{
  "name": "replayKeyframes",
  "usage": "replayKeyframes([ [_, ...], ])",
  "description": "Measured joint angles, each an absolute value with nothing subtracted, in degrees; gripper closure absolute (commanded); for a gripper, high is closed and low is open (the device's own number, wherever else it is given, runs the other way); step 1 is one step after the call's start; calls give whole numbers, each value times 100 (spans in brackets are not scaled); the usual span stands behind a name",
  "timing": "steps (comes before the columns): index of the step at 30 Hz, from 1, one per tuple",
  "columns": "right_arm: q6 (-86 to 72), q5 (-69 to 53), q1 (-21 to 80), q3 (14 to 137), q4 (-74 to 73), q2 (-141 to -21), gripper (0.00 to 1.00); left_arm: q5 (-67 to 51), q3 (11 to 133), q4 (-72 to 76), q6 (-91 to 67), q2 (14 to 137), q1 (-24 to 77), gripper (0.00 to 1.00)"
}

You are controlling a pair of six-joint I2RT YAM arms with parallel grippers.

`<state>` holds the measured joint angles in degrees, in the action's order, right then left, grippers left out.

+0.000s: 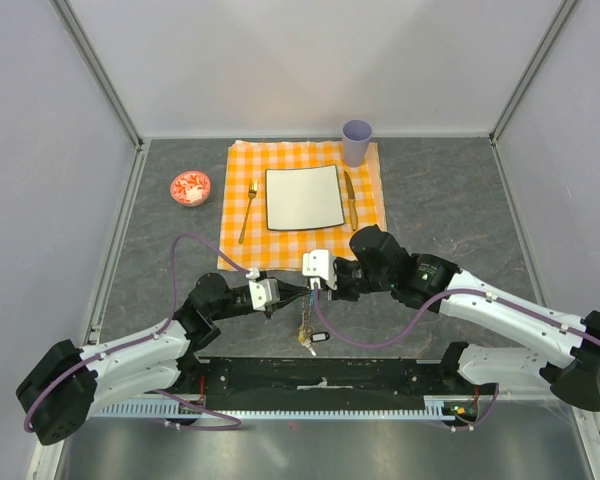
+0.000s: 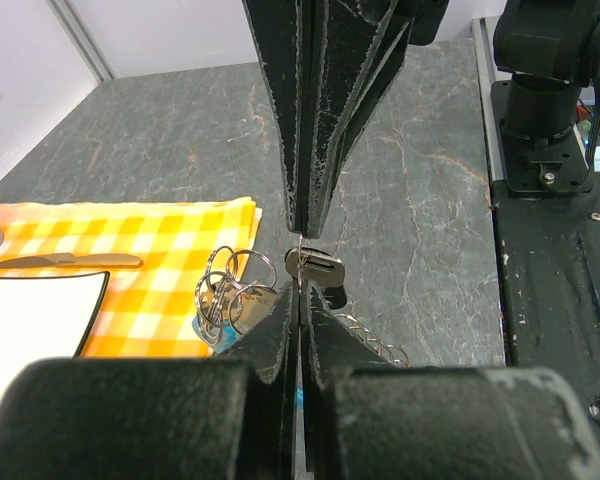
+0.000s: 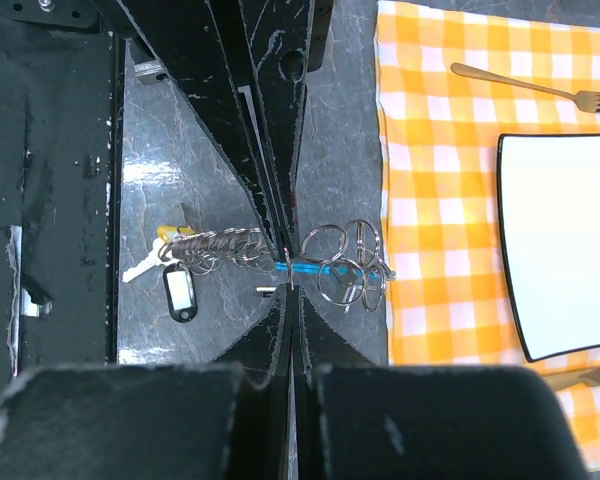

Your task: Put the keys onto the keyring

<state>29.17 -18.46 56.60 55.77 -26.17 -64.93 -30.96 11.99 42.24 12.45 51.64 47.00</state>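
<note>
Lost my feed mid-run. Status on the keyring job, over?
Left gripper, right gripper shut, pinching keyring. Keys trail on chain. Nothing blocking.

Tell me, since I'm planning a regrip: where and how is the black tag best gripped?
Probably across its long sides at the middle, coming straight down: the black tag lies flat on the table, and its chain end is crowded by keys.
</note>
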Motion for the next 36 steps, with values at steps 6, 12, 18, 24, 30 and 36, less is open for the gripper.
replayKeyframes([
  [6, 2919, -1789, 5690, 5603, -2606, -6477, 100, -3055, 1208, 4206, 1223, 5164, 4700, 98],
  [12, 2919, -1758, 5699, 5612, -2571, -6455, 100, -3055, 1216, 4200, 1219, 5170, 4700, 98],
  [18, 2921, -1752, 5717, 5616, -2574, -6455, 100, -3055, 1223, 4198, 1219, 5172, 4700, 98],
  [24, 2939, -1747, 5717, 5638, -2585, -6455, 100, -3055, 1227, 4185, 1219, 5175, 4700, 98],
  [30, 2963, -1747, 5723, 5658, -2681, -6466, 100, -3055, 1227, 4185, 1219, 5175, 4700, 98],
  [36, 2985, -1747, 5728, 5721, -2783, -6554, 100, -3055, 1229, 4185, 1216, 5175, 4700, 98],
])
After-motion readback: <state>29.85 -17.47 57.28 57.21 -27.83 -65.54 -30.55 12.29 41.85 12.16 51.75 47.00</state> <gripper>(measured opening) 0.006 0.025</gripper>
